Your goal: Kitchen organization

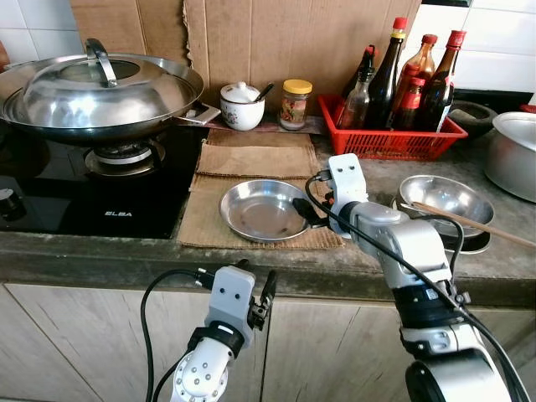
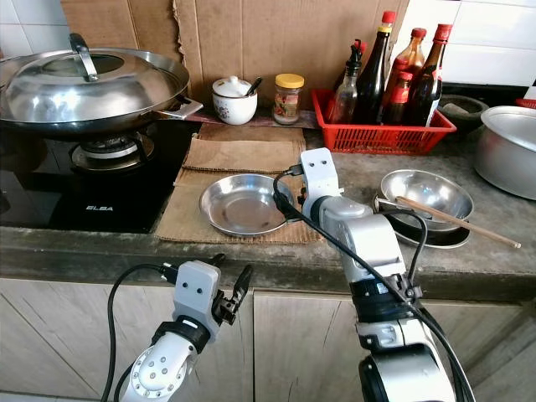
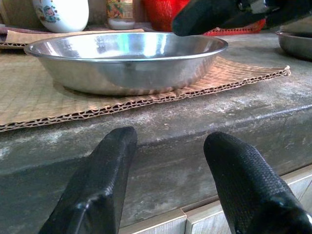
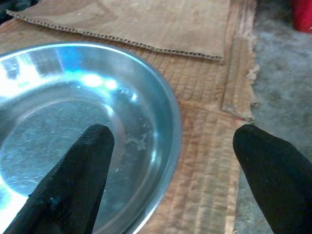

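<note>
While hovering: right gripper (image 4: pixel 168 178) spread wide, straddling the steel plate (image 1: pixel 264 208) rim, gripping nothing.
Left gripper (image 3: pixel 168 183): parted, idle below the counter.
Risk: shallow bite, so the plate might skid off the cardboard (image 1: pixel 205 213).

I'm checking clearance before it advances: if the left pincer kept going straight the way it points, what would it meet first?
Probably the front face of the stone countertop edge; the left pincer, open, sits below the steel plate on the cardboard mat. Depth is unclear.
</note>
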Robot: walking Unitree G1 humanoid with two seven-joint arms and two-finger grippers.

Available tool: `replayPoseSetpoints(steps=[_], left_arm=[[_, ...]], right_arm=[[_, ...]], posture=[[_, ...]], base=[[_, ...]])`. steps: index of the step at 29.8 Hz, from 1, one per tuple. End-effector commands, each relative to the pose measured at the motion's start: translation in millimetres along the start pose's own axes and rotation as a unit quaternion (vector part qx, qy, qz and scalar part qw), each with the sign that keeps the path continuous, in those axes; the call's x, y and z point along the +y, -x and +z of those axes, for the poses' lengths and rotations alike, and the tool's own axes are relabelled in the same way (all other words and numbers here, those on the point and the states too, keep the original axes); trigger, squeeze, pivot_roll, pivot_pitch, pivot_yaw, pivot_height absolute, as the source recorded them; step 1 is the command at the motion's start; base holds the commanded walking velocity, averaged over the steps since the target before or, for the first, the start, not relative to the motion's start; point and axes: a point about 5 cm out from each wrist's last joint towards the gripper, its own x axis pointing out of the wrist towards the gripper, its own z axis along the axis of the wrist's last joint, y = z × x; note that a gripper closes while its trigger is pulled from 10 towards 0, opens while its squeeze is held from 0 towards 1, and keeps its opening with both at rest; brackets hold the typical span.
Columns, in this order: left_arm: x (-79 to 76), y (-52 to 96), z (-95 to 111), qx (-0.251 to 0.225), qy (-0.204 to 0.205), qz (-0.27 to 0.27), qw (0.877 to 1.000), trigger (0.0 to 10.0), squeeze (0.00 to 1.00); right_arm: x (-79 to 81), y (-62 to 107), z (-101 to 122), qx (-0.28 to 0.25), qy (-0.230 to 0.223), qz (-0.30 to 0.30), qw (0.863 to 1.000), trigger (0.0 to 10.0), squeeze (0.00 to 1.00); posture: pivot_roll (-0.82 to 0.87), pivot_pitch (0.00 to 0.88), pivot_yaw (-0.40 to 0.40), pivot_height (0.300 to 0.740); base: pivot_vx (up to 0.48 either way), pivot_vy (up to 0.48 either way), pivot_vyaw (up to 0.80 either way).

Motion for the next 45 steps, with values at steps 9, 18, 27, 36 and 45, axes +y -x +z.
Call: replayPoseSetpoints(steps=[9,18,27,36,45], left_arm=[[-3.2,0.7,0.7,0.0,0.001,0.004,1.0,10.0,0.0],[-4.2,1.8,0.0,0.001,0.001,0.006,1.0,10.0,0.0],[-4.7,1.4,-0.8,0.002,0.001,0.006,1.0,10.0,0.0],[-5.1,1.3,0.4,-0.002,0.006,0.012,1.0,10.0,0.0],[-4.7,1.7,0.6,-0.003,0.008,0.014,1.0,10.0,0.0]], right_arm=[[3.7,-5.8,2.1,0.066,-0.022,0.025,0.997,10.0,0.0],[9.4,-13.6,2.1,0.093,-0.029,0.033,0.995,10.0,0.0],[11.3,-20.1,-2.5,0.12,-0.036,0.03,0.992,10.0,0.0],[4.4,-24.2,-3.7,0.128,-0.07,0.011,0.989,0.0,0.0],[0.3,-25.3,-3.5,0.125,-0.091,-0.002,0.988,0.0,0.0]], posture=[[0.02,0.0,-0.109,0.74],[0.02,0.0,-0.117,0.74],[0.02,0.0,-0.121,0.74],[0.01,0.0,-0.127,0.74],[0.01,0.0,-0.124,0.74]], base=[[0.0,0.0,0.0],[0.0,0.0,0.0],[0.0,0.0,0.0],[0.0,0.0,0.0],[0.0,0.0,0.0]])
